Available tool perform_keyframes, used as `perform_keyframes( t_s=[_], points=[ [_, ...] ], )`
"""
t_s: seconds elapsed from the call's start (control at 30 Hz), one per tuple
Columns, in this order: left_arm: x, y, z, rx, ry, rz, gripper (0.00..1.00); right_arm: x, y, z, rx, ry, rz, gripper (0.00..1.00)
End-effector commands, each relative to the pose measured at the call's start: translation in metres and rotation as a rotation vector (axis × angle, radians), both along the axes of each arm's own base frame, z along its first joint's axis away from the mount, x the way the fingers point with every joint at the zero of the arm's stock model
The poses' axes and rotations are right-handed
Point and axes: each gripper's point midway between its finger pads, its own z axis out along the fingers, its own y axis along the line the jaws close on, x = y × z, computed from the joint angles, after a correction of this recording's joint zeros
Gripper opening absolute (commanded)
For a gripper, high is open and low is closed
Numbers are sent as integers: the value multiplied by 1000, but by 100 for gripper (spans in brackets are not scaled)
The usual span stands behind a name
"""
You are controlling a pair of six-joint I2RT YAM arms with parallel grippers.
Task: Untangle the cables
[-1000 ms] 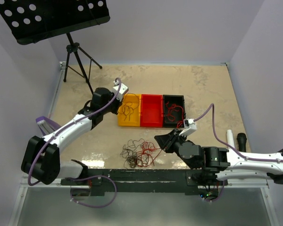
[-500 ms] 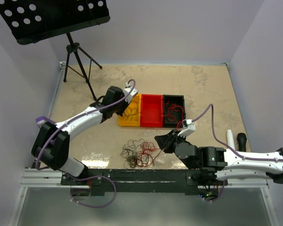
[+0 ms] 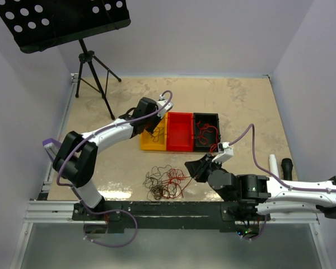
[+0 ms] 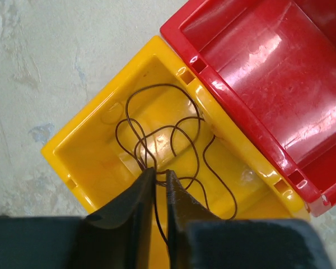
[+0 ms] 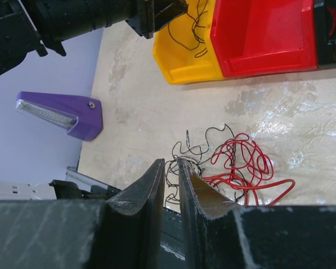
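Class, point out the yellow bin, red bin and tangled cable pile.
yellow bin point(image 4: 89, 163), left wrist view, bare floor
red bin point(image 4: 269, 84), left wrist view, bare floor
cable pile point(image 3: 166, 182), top view, tangle's middle

My table point(image 3: 241, 95) has a beige, marbled top, and there's a shiny glare patch near its front edge. Plain pale walls point(image 3: 213, 33) with a slight lilac tint box it in on three sides, and I can't spot a window from any view. A black music stand point(image 3: 67, 22) with a perforated tray stands on its tripod point(image 3: 92, 73) at the far left corner. A purple wedge point(image 3: 53, 147) sits at the left edge. At the right edge, a white cylinder point(image 3: 273, 163) stands just beside a black one point(image 3: 287, 166). A metal rail point(image 3: 157, 212) runs along the near edge.
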Motion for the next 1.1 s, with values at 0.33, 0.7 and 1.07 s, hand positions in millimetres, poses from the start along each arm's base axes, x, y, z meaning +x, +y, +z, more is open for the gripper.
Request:
perform_keyframes(
  t_s=[0.33,0.7,1.07],
  points=[
    [-33,-21,143,-162,13,-287,88,9,-3,18,-25,17,-74,20],
    [-142,-26,83,-159,233,-540,85,-8,18,-76,-179,248,-4,56],
    [-170,-15,78,-141,220,-656,53,-21,22,-117,-212,364,-7,53]
  ],
)
